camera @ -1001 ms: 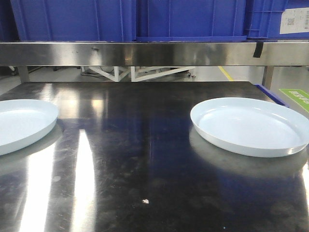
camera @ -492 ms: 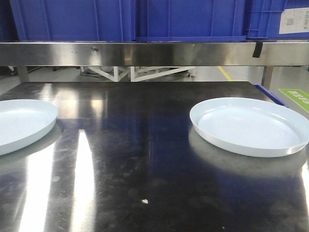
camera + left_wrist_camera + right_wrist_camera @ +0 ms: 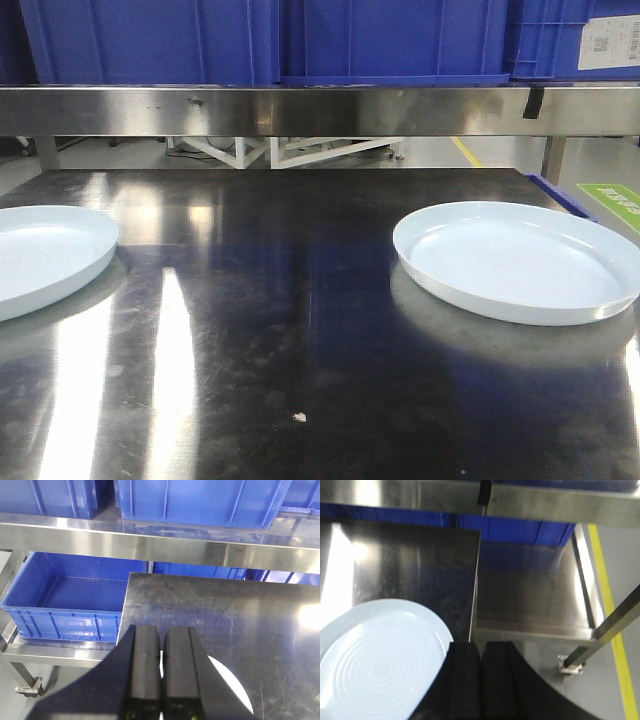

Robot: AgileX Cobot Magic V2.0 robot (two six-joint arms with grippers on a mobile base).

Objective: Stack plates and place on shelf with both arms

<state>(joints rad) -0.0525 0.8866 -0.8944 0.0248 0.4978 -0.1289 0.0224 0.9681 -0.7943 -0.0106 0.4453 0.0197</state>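
Two pale bluish-white plates lie apart on the dark steel tabletop: one at the left edge (image 3: 40,255), one at the right (image 3: 515,260). Neither arm shows in the front view. In the left wrist view my left gripper (image 3: 161,630) is shut and empty, hovering over the table's left edge, with a sliver of the left plate (image 3: 227,680) below it. In the right wrist view my right gripper (image 3: 481,646) is shut and empty, just right of the right plate (image 3: 380,665), near the table's right edge. The shelf rail (image 3: 320,110) runs across behind the table.
Blue crates (image 3: 390,40) stand on the shelf tier above the rail. An open blue crate (image 3: 65,600) sits on a lower tier left of the table. A bare lower steel tier (image 3: 535,595) and an upright (image 3: 615,625) lie right of the table.
Both plates drift a few pixels to the left in the front view. Nothing was taken hold of or let go.
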